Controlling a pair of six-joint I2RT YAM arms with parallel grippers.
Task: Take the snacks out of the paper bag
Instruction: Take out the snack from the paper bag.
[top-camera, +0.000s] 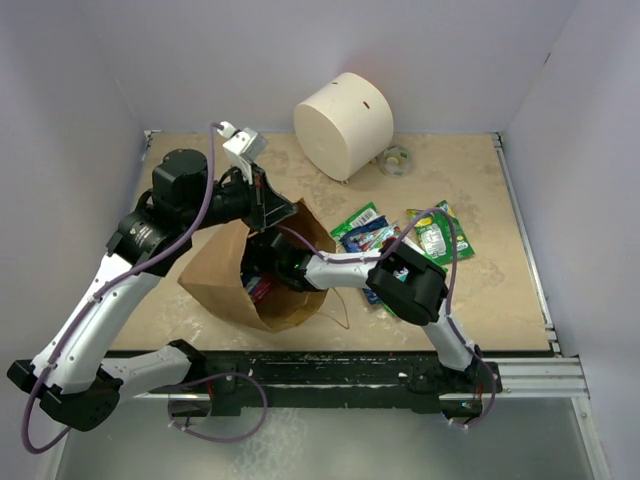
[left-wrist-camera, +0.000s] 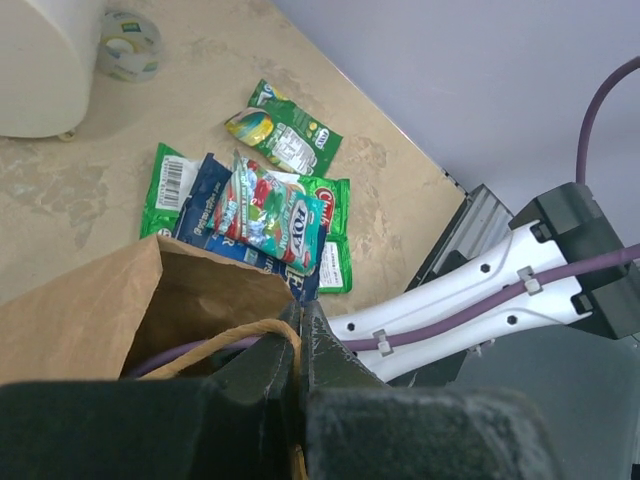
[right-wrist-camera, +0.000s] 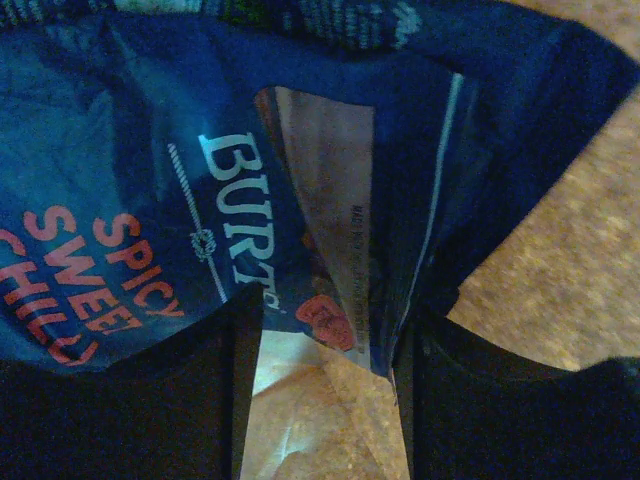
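Observation:
The brown paper bag lies on its side, mouth toward the right arm. My left gripper is shut on the bag's rim and twisted handle, its fingertips pressed together on the paper. My right gripper reaches inside the bag. In the right wrist view its jaws stand apart, with the lower edge of a dark blue snack packet between the fingertips over the bag's paper. Several snacks lie on the table: green, dark blue, green.
A big white cylinder stands at the back with a clear tape roll beside it. The right arm's white link crosses just beside the bag's mouth. White walls enclose the table on three sides.

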